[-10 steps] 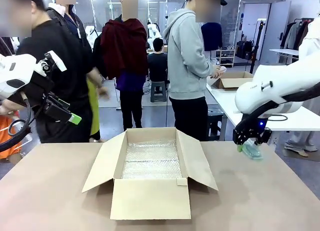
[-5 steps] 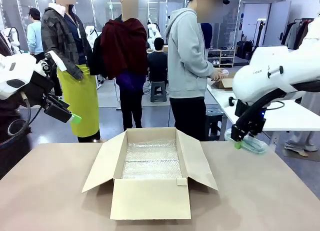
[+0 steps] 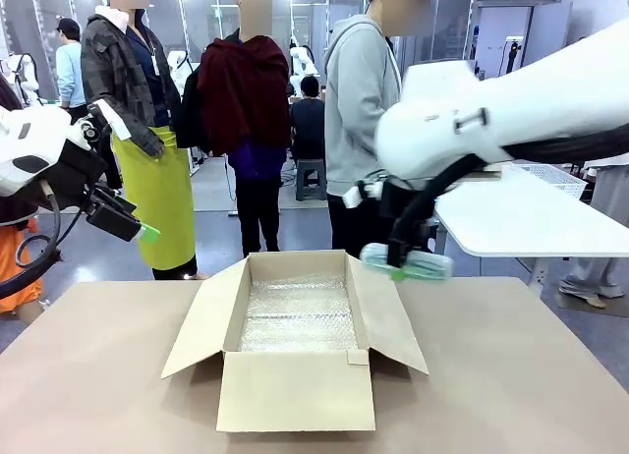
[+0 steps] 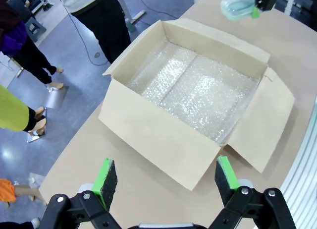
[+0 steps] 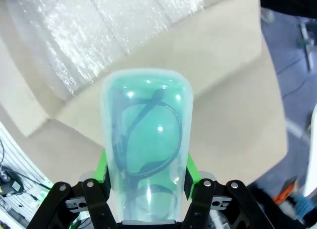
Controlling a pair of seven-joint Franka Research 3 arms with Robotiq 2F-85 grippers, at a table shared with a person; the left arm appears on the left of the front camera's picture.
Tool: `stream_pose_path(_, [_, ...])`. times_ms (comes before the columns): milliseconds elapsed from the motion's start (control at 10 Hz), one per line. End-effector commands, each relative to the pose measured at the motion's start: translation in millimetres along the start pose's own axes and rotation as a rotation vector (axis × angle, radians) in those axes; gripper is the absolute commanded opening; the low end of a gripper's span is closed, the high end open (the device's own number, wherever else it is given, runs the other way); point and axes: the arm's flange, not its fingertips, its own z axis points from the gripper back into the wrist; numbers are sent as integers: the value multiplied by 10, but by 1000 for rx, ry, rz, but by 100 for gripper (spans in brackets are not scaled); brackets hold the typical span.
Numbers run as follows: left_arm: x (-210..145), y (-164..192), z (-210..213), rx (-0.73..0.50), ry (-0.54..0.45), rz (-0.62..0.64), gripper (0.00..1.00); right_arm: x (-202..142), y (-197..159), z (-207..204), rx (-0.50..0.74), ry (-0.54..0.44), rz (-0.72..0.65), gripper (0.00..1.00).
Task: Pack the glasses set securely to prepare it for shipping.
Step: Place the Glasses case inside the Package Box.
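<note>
A mint-green translucent glasses case [image 5: 146, 140] with dark spectacles inside is clamped between the green pads of my right gripper [image 5: 146, 174]. In the front view the same case [image 3: 408, 264] hangs just above the box's far right flap, under my right gripper [image 3: 398, 267]. The left wrist view has the case [image 4: 238, 6] at the top, beyond the box. The open cardboard box [image 3: 295, 390] sits mid-table, its floor lined with bubble wrap [image 3: 300, 314]. At the left edge, my left gripper [image 3: 138, 228] is raised off the table and open; its fingers [image 4: 105, 175] stand wide to the left of the box.
The brown table [image 3: 511, 375] has free room on both sides of the box. Its four flaps [image 3: 201, 321] stand spread outward. Several people stand beyond the far edge, and a white table [image 3: 521, 218] stands at the right.
My right arm has swung left from over the table's far right part, carrying the mint-green case up and over to the box's far right flap. The left arm has not moved.
</note>
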Motion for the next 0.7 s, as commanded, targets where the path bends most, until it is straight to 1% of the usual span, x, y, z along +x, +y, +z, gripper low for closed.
stream_pose_path(0, [-4,15,13,6,-3,-4,100,572,15,-187,-19,33,128,15])
stream_pose_path(100, [-4,15,13,6,-3,-4,100,868,114,-326,-29,31,200,15])
stream_pose_path(200, [-4,15,13,6,-3,-4,100,1085,189,-449,-24,6,264,15])
stream_pose_path(300, [-4,15,13,6,-3,-4,100,1283,242,-593,-33,-38,322,15])
stream_pose_path(400, [-4,15,13,6,-3,-4,100,1453,248,-748,-45,-35,348,15])
stream_pose_path(500, [-4,15,13,6,-3,-4,100,1633,225,-933,-19,11,371,15])
stream_pose_path(600, [-4,15,13,6,-3,-4,100,1793,188,-1074,7,32,382,15])
